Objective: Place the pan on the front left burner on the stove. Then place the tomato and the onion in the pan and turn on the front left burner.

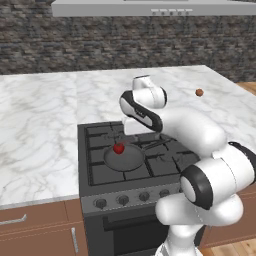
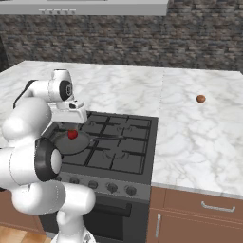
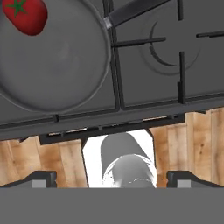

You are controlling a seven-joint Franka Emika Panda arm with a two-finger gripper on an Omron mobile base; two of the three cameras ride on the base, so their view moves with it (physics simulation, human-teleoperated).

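The dark pan (image 1: pixel 125 159) (image 2: pixel 71 144) (image 3: pixel 57 61) rests on the front left burner (image 1: pixel 100 172) of the stove (image 1: pixel 165 165) (image 2: pixel 123 156), with its handle (image 3: pixel 131 11) pointing right. Inside it, near the back rim, lies the red tomato (image 1: pixel 118 148) (image 2: pixel 72 135) (image 3: pixel 24 15). The brown onion (image 1: pixel 199 92) (image 2: pixel 200 98) sits far off on the right counter. My gripper (image 1: pixel 131 134) (image 2: pixel 79 121) (image 3: pixel 113 178) hangs just above the pan, open, with nothing between its fingertips (image 3: pixel 41 178).
A marble counter (image 1: pixel 40 125) (image 2: pixel 199 137) flanks the stove on both sides. A row of knobs (image 1: pixel 132 197) (image 2: pixel 95 184) runs along the stove front. Right of the pan is a bare burner ring (image 3: pixel 170 43). A range hood (image 1: pixel 150 7) hangs above.
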